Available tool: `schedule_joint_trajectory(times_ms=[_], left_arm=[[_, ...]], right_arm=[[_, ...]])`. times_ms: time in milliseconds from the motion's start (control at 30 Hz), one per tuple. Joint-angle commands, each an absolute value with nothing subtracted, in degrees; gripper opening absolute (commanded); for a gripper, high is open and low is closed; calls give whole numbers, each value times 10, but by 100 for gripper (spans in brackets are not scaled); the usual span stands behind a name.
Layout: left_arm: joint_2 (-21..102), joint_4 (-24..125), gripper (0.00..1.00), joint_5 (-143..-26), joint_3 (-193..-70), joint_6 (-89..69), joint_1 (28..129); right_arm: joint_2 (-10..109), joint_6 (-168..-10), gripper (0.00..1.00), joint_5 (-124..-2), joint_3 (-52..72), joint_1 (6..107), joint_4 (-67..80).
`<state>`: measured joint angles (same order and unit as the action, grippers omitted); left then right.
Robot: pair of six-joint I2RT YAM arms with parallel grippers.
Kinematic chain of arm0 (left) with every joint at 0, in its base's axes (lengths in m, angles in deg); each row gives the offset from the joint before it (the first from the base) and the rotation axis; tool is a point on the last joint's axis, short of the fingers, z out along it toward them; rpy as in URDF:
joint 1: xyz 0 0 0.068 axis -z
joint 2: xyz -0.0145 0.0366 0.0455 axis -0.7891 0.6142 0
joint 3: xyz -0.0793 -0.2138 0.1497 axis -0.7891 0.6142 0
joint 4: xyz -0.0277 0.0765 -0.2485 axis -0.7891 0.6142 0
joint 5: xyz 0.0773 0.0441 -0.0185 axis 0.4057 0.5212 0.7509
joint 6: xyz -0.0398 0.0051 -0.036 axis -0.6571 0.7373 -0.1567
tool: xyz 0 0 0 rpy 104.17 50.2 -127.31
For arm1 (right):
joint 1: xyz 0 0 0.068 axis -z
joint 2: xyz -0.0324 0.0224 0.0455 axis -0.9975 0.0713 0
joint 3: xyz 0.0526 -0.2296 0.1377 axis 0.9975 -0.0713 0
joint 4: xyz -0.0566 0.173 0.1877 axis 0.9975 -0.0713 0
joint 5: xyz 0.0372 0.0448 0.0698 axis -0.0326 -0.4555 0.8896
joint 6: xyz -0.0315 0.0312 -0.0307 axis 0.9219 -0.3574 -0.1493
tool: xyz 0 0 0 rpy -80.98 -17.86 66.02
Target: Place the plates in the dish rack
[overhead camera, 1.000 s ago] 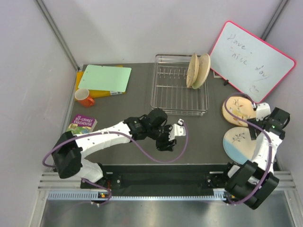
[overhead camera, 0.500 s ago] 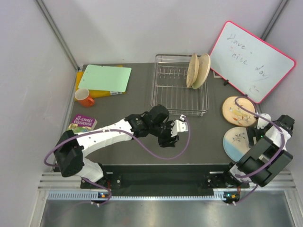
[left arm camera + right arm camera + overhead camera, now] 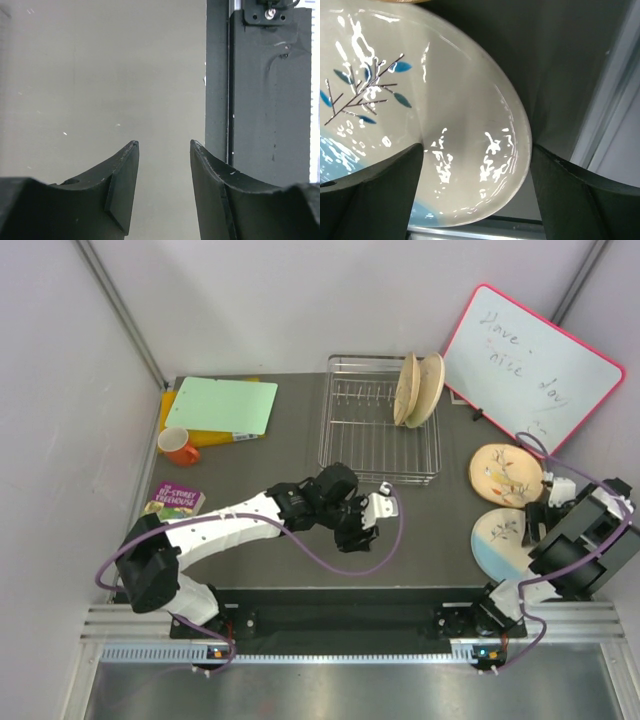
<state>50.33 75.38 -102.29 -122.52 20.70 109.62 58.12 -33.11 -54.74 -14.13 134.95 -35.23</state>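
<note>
The chrome dish rack stands at the back middle, with two plates upright at its right end. A peach plate lies flat to the right of the rack. The blue and cream plate lies in front of it. My right gripper is open at this plate's right edge. In the right wrist view its fingers straddle the plate's cream rim without touching it. My left gripper is open and empty over bare table in front of the rack, as the left wrist view shows.
A pink-framed whiteboard leans at the back right. An orange mug, a green sheet on a yellow board and a book lie at the left. The table's dark front rail is just beside my left gripper.
My right arm has swung down and towards the front from over the peach plate to the blue and cream plate's right edge. My left gripper has shifted slightly towards the rack.
</note>
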Motion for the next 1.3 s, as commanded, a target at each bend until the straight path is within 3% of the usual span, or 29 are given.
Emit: schedule_joint_trajectory(times_ms=[0,233,400,533,700,800,833,1100,1267], left_arm=[[484,717,51,-1024,-1194,184,1096],[491,625,48,-1004,-1108,125,1096],[574,505,44,-991,-1085,98,1105],[683,443,24,-990,-1141,103,1115],[764,417,18,-998,-1221,98,1132],[801,415,1,-1004,-1251,92,1148],[811,415,0,-1014,-1255,88,1153],[818,407,0,-1019,-1263,59,1202],[872,419,0,-1027,-1329,42,1204]], right_arm=[[605,-285,81,-517,-134,1351,-439],[601,-289,80,-497,-171,1326,-518],[582,-330,80,-480,-185,1264,-518],[587,-343,81,-469,-175,1206,-509],[640,-320,81,-432,-135,1196,-549],[669,-312,81,-428,-124,1196,-550],[677,-309,81,-433,-126,1196,-541],[700,-293,80,-422,-133,1196,-539],[714,-284,80,-405,-127,1196,-549]])
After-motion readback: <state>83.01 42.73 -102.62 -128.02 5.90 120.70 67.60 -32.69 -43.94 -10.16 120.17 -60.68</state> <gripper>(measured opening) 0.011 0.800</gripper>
